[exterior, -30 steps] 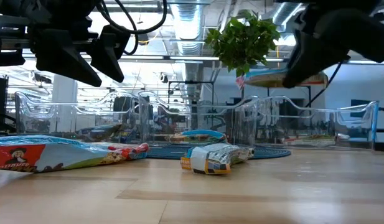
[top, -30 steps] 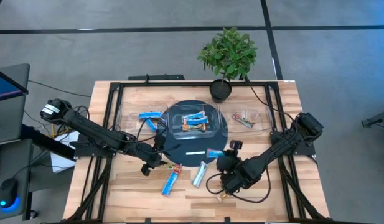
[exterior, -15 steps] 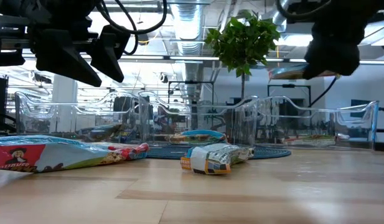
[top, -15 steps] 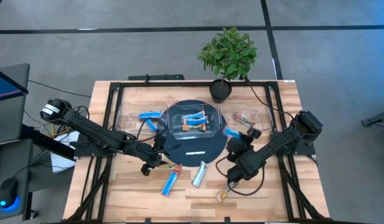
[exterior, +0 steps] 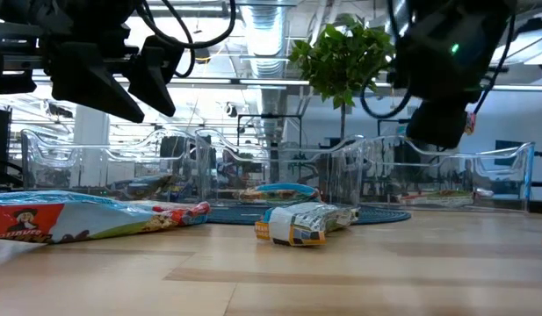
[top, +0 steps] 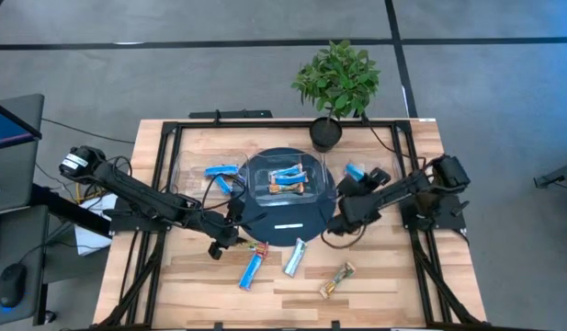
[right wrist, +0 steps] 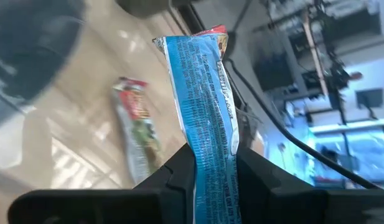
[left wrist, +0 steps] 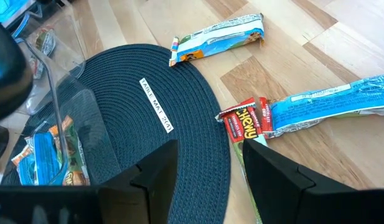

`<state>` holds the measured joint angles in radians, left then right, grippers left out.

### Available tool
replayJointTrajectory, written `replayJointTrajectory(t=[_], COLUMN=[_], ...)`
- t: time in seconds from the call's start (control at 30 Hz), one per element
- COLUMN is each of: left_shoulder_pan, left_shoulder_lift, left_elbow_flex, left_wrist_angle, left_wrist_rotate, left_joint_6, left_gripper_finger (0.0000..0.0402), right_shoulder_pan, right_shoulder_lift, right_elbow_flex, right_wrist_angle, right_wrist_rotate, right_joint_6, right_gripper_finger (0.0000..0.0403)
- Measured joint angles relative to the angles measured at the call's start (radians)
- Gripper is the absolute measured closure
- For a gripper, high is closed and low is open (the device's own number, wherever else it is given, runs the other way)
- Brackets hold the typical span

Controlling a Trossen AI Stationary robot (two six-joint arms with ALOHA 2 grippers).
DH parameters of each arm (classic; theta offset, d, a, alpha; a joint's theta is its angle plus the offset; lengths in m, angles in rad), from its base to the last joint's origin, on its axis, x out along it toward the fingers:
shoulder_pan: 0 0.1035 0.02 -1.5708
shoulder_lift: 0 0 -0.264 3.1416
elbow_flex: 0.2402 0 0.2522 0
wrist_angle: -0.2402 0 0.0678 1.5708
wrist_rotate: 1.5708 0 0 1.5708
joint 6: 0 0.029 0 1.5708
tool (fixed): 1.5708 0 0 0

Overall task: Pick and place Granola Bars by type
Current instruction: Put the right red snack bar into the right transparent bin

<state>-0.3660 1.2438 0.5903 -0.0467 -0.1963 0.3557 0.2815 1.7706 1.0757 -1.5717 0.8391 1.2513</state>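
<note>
Blue wrapper fills the right wrist view: the right end effector (right wrist: pixel 210 165) is clamped on a blue granola bar (right wrist: pixel 203 106), holding it above the right-hand clear bin (top: pixel 386 175), where a red, green and silvery bar (right wrist: pixel 135 124) lies below it. The left end effector (top: pixel 230 241) hangs with its fingers parted and empty at the edge of the dark round mat (left wrist: pixel 126 134). Just ahead of it on the wooden surface (top: pixel 393 276) lie a red-tipped blue bar (left wrist: pixel 304 112) and a pale bar (left wrist: pixel 218 37). Farther off, toward the right arm, a tan-gold bar (top: pixel 337 279) lies alone. More bars fill the centre bin (top: pixel 288 179) and the left bin (top: pixel 196 170).
</note>
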Motion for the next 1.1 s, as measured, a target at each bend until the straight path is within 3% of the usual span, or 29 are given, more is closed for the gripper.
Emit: replayJointTrajectory(t=[0.57,0.7,0.97,1.1], left_shoulder_pan=[0.0,0.0,0.0,0.0], left_shoulder_lift=[0.0,0.0,0.0,0.0], left_elbow_flex=[0.0,0.0,0.0,0.0], left_wrist_angle=[0.0,0.0,-0.008,-0.028], left_wrist_rotate=[0.0,0.0,0.001,0.0], left_joint_6=[0.0,0.0,-0.008,-0.027], left_gripper_finger=[0.0223,0.0223,0.0223,0.0223], right_shoulder_pan=[-0.113,-0.141,-0.176,-0.131], right_shoulder_lift=[-0.14,-0.136,-0.134,-0.135], right_elbow_flex=[-0.018,-0.017,-0.017,-0.017], right_wrist_angle=[0.064,0.064,0.06,0.062], right_wrist_rotate=[-0.029,-0.029,-0.017,0.044], right_joint_6=[-0.1,-0.1,-0.098,-0.074], right_gripper_finger=[0.0325,0.0287,0.016,0.0135])
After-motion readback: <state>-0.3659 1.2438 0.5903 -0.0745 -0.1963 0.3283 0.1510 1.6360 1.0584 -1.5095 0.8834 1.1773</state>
